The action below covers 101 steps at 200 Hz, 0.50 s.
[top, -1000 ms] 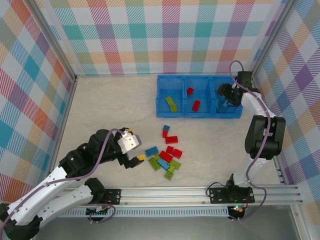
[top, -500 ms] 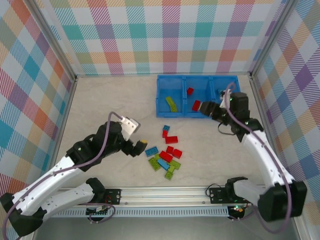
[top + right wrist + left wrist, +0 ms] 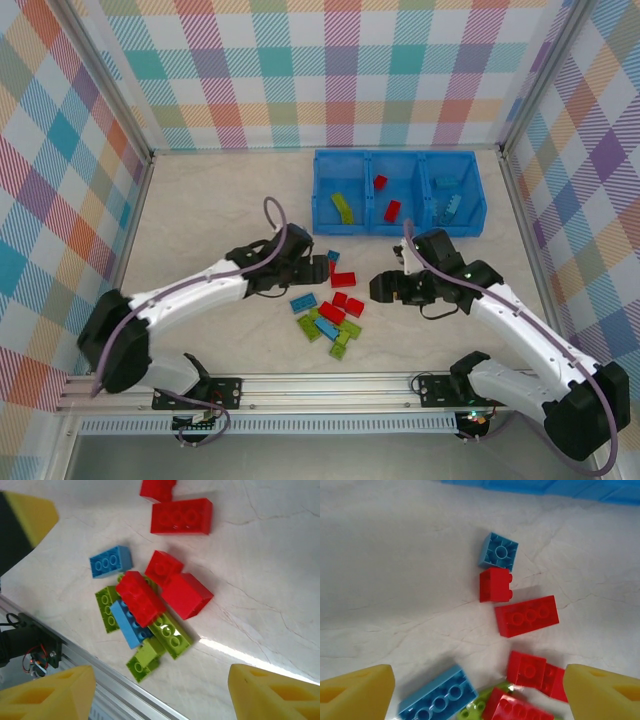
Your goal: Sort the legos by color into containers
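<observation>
Small red, blue and lime-green studded plastic bricks point(image 3: 332, 313) lie heaped on the pale worktop point(image 3: 220, 210) between the left fingers point(image 3: 355, 692) and right fingers point(image 3: 272, 692), both pairs spread wide, empty. Others sit colour-sorted in the bright blue three-compartment bin point(image 3: 400, 229).

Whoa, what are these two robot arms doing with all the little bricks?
They are sorting bricks by colour into the blue bin. So far it holds green bricks in its left compartment, red bricks in the middle and blue bricks on the right. The left hand and the right hand both hang open and empty above the loose pile, gripping nothing.
</observation>
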### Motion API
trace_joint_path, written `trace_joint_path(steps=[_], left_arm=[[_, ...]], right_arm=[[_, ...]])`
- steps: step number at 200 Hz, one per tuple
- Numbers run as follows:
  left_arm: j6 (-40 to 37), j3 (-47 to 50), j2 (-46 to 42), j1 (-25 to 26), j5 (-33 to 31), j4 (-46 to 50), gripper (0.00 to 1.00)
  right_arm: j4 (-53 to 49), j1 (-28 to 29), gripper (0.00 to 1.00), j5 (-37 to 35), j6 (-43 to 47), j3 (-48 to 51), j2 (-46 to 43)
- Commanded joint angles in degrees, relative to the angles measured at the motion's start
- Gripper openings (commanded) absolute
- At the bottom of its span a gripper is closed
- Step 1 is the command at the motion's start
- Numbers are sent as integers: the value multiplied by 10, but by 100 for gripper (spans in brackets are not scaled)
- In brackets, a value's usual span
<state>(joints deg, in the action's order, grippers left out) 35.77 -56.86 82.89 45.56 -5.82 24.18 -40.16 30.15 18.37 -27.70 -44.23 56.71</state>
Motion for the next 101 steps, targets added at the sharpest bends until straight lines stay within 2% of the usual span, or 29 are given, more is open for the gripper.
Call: trace_joint_path(steps=[1,72,101], left_arm=[[25,-45,57,-4,16,-37,83],[13,-114,223,-10,8,-77,72],[9,-117,249,-12,-3,-78,58]], right_arm=[[8,3,72,-8,-5,8,-16],[14,3,76,-12,1,12,-3],[3,3,76,-14,-1,13,-13]])
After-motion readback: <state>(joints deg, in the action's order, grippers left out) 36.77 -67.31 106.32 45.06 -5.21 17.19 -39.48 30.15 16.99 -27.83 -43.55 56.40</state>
